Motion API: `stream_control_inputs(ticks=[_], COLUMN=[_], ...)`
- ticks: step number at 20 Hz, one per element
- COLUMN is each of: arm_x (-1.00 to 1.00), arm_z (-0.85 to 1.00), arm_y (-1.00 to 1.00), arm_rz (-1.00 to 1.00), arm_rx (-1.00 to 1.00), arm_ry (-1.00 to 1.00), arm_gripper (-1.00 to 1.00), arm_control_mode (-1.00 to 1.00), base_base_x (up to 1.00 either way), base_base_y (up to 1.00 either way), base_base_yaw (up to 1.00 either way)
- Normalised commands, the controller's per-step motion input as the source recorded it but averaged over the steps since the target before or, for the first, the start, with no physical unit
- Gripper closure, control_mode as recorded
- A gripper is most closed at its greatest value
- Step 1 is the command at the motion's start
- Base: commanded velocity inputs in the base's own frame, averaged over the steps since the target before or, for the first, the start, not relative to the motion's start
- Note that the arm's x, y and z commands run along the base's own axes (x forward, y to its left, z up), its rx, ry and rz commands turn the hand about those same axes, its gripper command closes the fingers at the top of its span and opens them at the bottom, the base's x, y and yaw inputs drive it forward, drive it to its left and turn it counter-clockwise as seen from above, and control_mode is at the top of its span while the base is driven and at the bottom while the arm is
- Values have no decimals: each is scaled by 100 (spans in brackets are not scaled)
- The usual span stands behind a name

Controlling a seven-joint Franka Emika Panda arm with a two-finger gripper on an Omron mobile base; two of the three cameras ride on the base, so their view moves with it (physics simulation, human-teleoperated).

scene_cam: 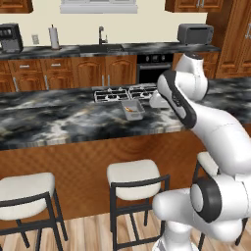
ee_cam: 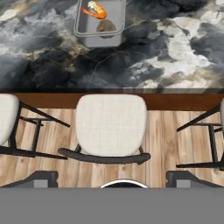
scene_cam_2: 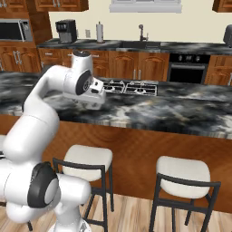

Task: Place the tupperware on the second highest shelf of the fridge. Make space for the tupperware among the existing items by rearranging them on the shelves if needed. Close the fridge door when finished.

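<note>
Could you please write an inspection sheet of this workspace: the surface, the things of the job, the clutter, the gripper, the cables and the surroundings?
Surface: dark marbled island counter, with a cooktop set into it.
Job's things: the tupperware stands upright on the counter beside the cooktop, orange food inside, nothing touching it.
Clutter: nothing seen on the island near the tupperware.
Gripper: the gripper is open and empty, above the stool, short of the tupperware.
Cables: nothing seen.
Surroundings: three stools along the island front; back counter with sink faucet, paper towel roll, coffee machine, toaster oven; built-in oven; wooden cabinets.
</note>
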Motion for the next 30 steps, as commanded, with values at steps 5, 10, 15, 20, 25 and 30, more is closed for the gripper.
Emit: stream_control_inputs(ticks=[5,10,15,20,25,30], arm_x=[71,79,73,57,55,41], arm_z=[-15,-16,-16,-16,-21,-36], arm_y=[0,0,0,0,0,0], arm_rz=[3,4,4,1,0,0], arm_rx=[10,11,9,5,1,-1], arm_ry=[0,0,0,0,2,9], arm_gripper=[-100,-100,-100,-100,-100,-100], arm_control_mode=[-100,-100,-100,-100,-100,-100], base_base_x=[0,0,0,0,0,0], base_base_y=[0,0,0,0,0,0], base_base_yaw=[0,0,0,0,0,0])
